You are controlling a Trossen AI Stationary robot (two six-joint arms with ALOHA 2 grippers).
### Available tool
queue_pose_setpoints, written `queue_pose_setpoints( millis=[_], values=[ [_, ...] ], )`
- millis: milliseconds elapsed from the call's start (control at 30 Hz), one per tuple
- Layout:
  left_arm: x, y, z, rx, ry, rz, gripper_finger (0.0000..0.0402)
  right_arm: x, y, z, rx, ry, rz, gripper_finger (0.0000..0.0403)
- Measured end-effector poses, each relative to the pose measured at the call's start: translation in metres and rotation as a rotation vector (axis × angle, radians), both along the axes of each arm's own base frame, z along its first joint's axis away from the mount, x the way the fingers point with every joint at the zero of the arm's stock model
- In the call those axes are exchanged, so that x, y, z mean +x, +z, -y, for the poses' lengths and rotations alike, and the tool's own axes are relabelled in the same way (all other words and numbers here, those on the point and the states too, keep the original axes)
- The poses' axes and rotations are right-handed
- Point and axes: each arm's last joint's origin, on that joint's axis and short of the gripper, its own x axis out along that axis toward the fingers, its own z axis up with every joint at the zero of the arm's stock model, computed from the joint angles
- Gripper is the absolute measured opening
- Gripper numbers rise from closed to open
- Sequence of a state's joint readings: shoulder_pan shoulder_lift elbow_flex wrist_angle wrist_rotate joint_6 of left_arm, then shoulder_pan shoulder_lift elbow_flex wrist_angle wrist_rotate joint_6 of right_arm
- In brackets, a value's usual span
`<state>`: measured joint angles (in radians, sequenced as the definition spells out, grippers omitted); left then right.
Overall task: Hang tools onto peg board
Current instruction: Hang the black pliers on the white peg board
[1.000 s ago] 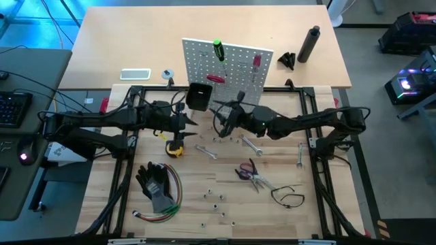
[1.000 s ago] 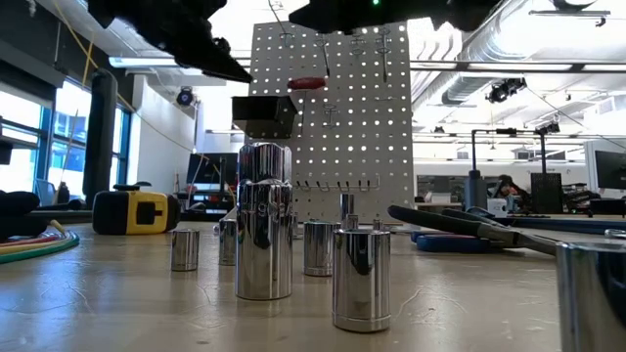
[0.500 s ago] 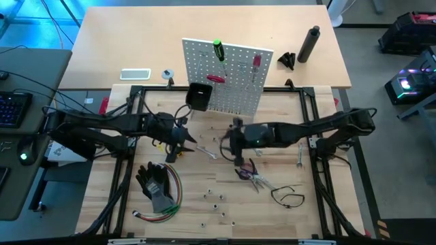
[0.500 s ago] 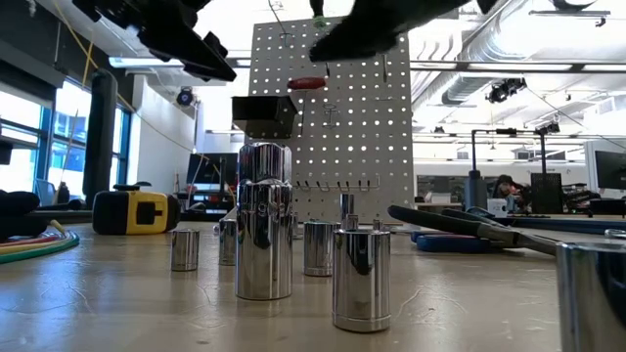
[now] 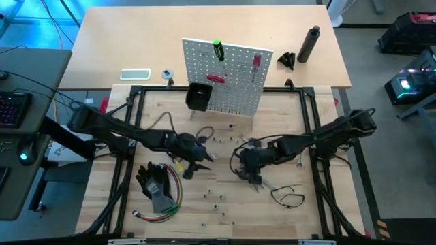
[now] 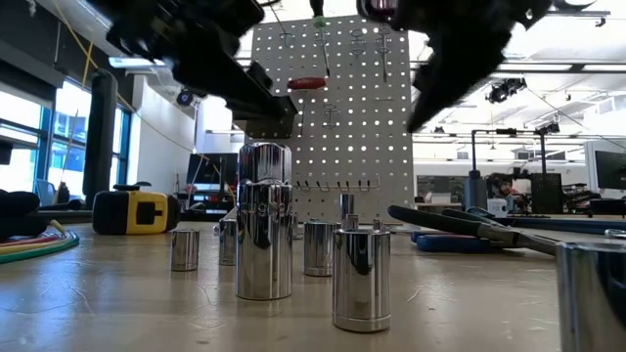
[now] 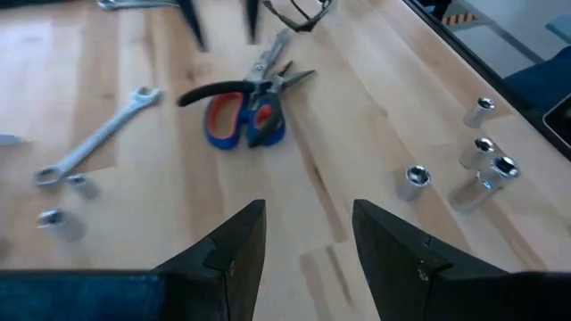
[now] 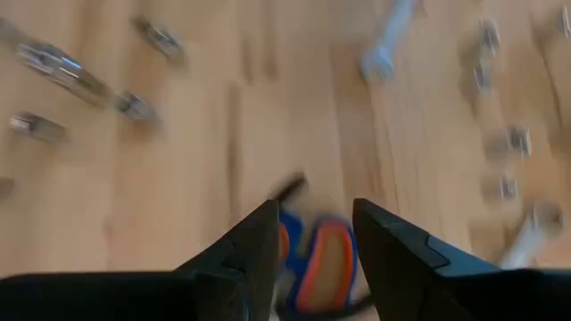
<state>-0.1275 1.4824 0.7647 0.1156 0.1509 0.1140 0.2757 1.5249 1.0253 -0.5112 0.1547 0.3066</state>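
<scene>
The peg board (image 5: 225, 78) stands upright at the far middle. On it hang a green-handled screwdriver (image 5: 219, 49), a red-handled tool (image 5: 215, 78) and a black bin (image 5: 197, 96). Blue-and-red-handled pliers (image 7: 245, 111) lie flat on the wood. My right gripper (image 8: 314, 214) hovers open just over them and points steeply down, with the pliers' handles (image 8: 317, 263) showing beyond its fingertips. My left gripper (image 7: 308, 214) is open over bare wood to the left of the pliers and slants down toward them. A silver wrench (image 7: 98, 138) lies beside it. A pair of black-framed glasses (image 5: 289, 197) lies to the near right.
Black gloves (image 5: 155, 182) and coloured wires (image 5: 167, 207) lie at the near left. Several small chrome sockets (image 5: 214, 197) stand near the front middle. The yellow tape measure (image 6: 137, 210) sits at the left, and another wrench (image 5: 300, 155) at the right. The black frame rails (image 5: 320, 184) run along the sides.
Both grippers have left the foot of the peg board, moving down and toward the table's near edge. My right gripper has tipped from nearly level to steeply downward and now stands over the pliers. My left gripper has swung toward the table's middle. Neither opening has changed.
</scene>
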Motion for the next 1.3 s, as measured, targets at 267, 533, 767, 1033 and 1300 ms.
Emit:
queue_pose_setpoints(
  millis=[267, 533, 767, 1033, 1300],
  values=[
    [0.029, -0.040, 0.016, -0.059, 0.011, 0.017, 0.0163, -0.026, -0.041, -0.006, 0.027, -0.242, -0.083, 0.0140],
    [0.053, -0.065, 0.020, -0.017, 0.094, -0.014, 0.0163, -0.039, -0.064, -0.006, 0.017, -0.323, -0.051, 0.0140],
    [0.070, -0.068, 0.017, 0.070, 0.199, 0.017, 0.0163, -0.044, -0.079, -0.002, 0.035, -0.344, 0.005, 0.0140],
    [0.086, -0.078, 0.015, 0.067, 0.174, 0.009, 0.0163, -0.043, -0.086, 0.007, 0.070, -0.372, 0.063, 0.0140],
    [0.089, -0.077, 0.015, 0.060, 0.166, 0.005, 0.0163, -0.045, -0.091, 0.009, 0.084, -0.371, 0.078, 0.0114]
  ],
)
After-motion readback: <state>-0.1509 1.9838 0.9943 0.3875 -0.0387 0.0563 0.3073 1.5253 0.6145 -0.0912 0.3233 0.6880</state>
